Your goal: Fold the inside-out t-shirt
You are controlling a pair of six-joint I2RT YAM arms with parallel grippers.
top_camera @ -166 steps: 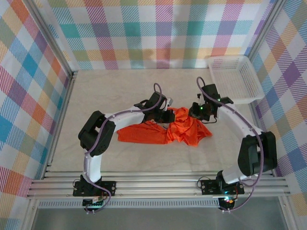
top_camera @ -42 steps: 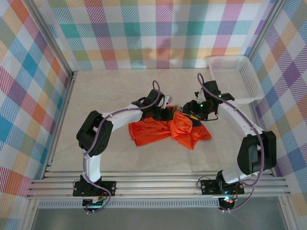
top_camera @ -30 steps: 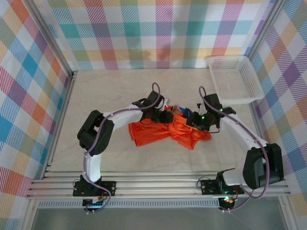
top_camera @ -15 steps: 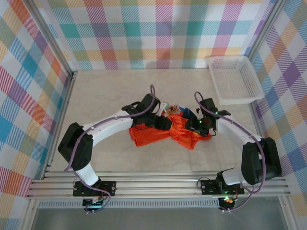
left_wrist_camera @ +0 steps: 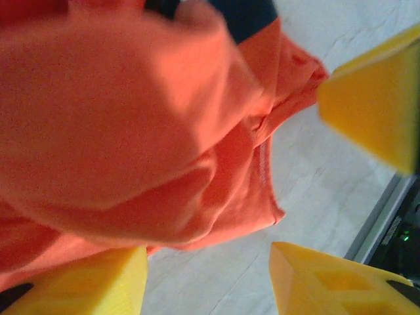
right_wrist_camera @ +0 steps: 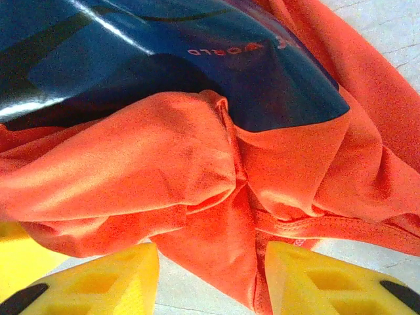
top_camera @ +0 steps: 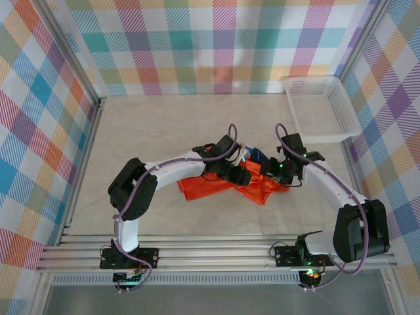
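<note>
On the inside-out t-shirt (right_wrist_camera: 151, 177) we read "WORLD" across its blue print (right_wrist_camera: 197, 72); left gripper (left_wrist_camera: 209, 252) and right gripper (right_wrist_camera: 211, 252) hung half open against it, clasping nothing.

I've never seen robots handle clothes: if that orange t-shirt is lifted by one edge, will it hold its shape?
Probably not: the t-shirt lies bunched in soft folds, so it would likely sag and drape. It looks thin, so probably light. Its glossy blue print may be slightly stiffer.
</note>
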